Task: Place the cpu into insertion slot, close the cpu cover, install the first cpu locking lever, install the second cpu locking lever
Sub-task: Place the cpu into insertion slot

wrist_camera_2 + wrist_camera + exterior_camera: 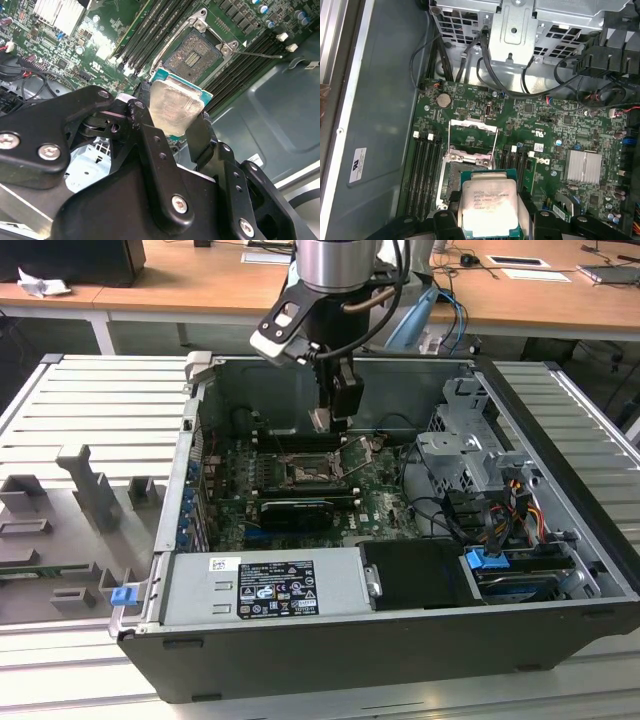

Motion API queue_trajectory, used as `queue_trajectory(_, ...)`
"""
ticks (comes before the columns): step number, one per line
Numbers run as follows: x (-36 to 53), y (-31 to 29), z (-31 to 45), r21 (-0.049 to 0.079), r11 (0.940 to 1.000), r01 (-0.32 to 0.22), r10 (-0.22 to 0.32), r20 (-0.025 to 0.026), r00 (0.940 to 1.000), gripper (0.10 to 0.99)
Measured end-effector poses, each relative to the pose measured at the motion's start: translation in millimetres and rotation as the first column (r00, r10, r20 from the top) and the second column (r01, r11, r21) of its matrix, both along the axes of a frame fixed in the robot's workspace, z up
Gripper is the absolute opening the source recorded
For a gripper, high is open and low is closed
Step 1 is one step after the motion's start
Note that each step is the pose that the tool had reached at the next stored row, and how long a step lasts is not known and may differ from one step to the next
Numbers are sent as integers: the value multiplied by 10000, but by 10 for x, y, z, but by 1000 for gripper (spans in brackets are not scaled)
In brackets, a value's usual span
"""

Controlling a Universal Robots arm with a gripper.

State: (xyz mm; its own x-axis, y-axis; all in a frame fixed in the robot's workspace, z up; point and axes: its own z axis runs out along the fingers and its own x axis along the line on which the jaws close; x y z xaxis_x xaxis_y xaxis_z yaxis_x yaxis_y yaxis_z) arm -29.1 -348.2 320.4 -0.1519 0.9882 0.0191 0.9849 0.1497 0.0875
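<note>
My gripper (326,418) hangs inside the open computer case (560,490), shut on the cpu (319,420). The cpu's pale metal top (175,106) sits between the two black fingers (146,107) in both wrist views. It is held a little above and beside the insertion slot (194,52), not touching it. The slot (305,472) lies bare on the green motherboard (545,130), and the held cpu (489,206) hides part of it in the first wrist view. The cpu cover (472,131) stands flipped open at the slot's edge. A thin locking lever (256,53) sticks out beside the slot.
Memory slots (422,175) flank the socket on both sides. A graphics card (296,510) lies in front of it, the power supply (265,585) nearer still. A drive cage (470,455) with cables fills the exterior view's right. A silver heatsink (582,165) sits on the board.
</note>
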Motion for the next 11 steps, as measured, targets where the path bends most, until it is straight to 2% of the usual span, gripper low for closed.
queue_trajectory(11,0,0,-24,0,10000,65,-65,0,10000,529)
